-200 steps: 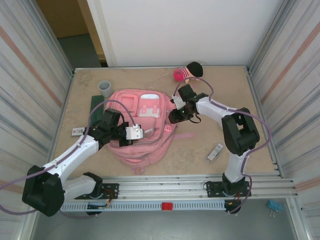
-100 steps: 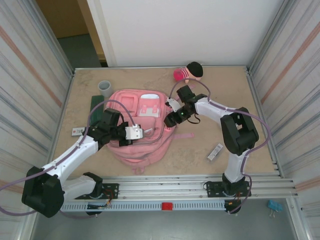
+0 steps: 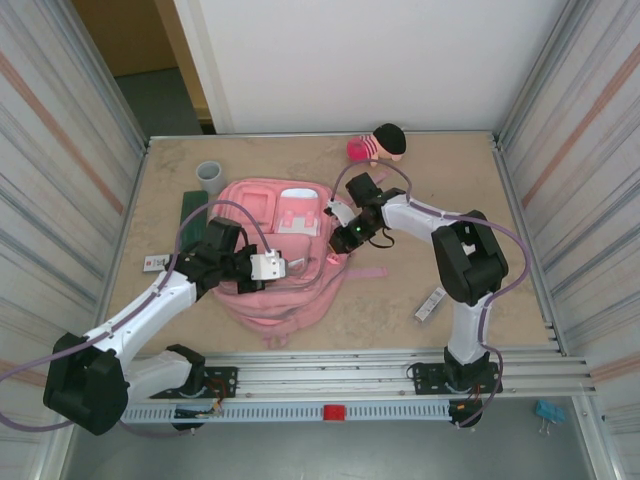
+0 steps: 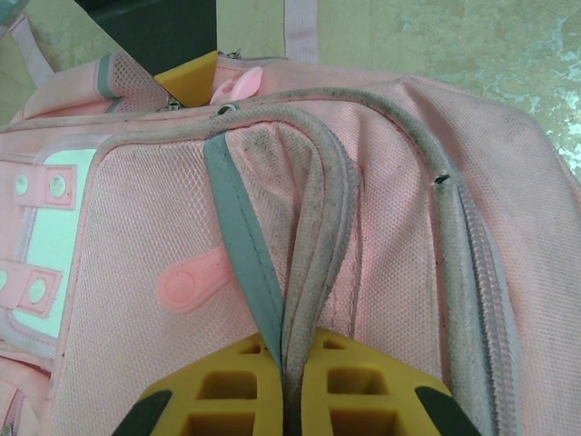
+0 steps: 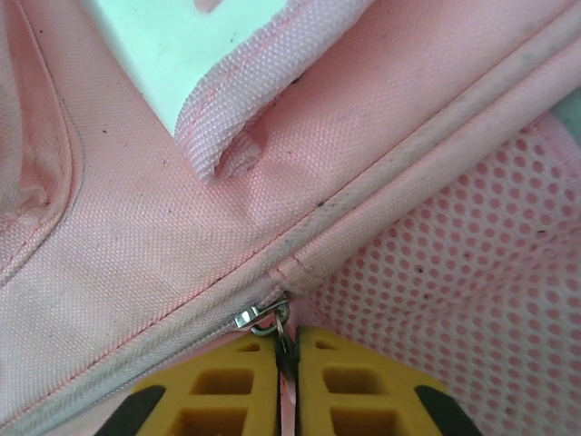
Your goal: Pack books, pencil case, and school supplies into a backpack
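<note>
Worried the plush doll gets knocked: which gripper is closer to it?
Right. The right gripper sits at the right edge of the backpack, a little nearer the arm bases than the doll; the left gripper is farther, over the backpack's middle.

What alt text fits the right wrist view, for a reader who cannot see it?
The right gripper is shut on the metal zipper pull of the pink backpack, its yellow fingers at the bottom edge. Pink mesh lies to the right, a white patch at the top.
</note>
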`<state>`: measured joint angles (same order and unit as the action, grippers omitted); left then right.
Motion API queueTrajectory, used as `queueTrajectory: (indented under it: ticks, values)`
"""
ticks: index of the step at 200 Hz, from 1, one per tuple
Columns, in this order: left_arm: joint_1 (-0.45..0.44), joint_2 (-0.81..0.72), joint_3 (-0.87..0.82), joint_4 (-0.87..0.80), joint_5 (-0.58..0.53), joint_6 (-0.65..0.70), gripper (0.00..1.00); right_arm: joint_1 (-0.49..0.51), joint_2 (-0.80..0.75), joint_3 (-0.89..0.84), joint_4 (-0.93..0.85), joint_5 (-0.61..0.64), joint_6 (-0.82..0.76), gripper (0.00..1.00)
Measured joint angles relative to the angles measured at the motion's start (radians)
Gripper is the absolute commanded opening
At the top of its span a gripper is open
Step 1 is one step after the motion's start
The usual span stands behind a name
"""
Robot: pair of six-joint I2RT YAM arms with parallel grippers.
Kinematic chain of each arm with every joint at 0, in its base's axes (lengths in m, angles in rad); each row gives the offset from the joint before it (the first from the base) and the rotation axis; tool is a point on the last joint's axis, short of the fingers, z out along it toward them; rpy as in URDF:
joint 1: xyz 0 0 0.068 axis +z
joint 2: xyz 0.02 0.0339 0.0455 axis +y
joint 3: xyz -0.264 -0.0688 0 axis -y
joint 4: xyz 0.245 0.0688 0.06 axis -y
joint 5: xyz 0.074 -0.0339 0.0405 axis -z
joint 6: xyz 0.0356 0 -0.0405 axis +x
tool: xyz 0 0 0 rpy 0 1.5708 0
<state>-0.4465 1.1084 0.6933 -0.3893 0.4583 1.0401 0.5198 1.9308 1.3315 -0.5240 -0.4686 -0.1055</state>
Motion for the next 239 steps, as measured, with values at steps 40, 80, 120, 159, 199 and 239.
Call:
queueTrajectory:
  ticks: [40,80,120,159,199,239]
  values:
    - [0.0,0.0,0.0,0.0,-0.011,0.007,0.01,0.022,-0.09,-0.042,0.069,0.084,0.008,0.0]
    - [-0.003,0.0,0.0,0.005,-0.016,-0.014,0.01,0.042,-0.159,-0.05,0.06,0.133,0.003,0.0]
    - [-0.007,0.0,-0.002,0.051,-0.022,-0.121,0.0,0.059,-0.159,-0.011,-0.039,0.135,0.0,0.0]
    - [-0.012,-0.003,-0.015,0.101,-0.022,-0.183,0.0,0.065,-0.18,-0.011,-0.121,0.083,0.026,0.0]
    - [-0.013,-0.003,-0.019,0.112,-0.022,-0.217,0.0,0.065,-0.19,-0.016,-0.159,-0.014,0.097,0.0]
    - [-0.013,-0.003,-0.024,0.146,-0.003,-0.25,0.0,0.043,-0.225,-0.097,-0.114,-0.095,0.192,0.16]
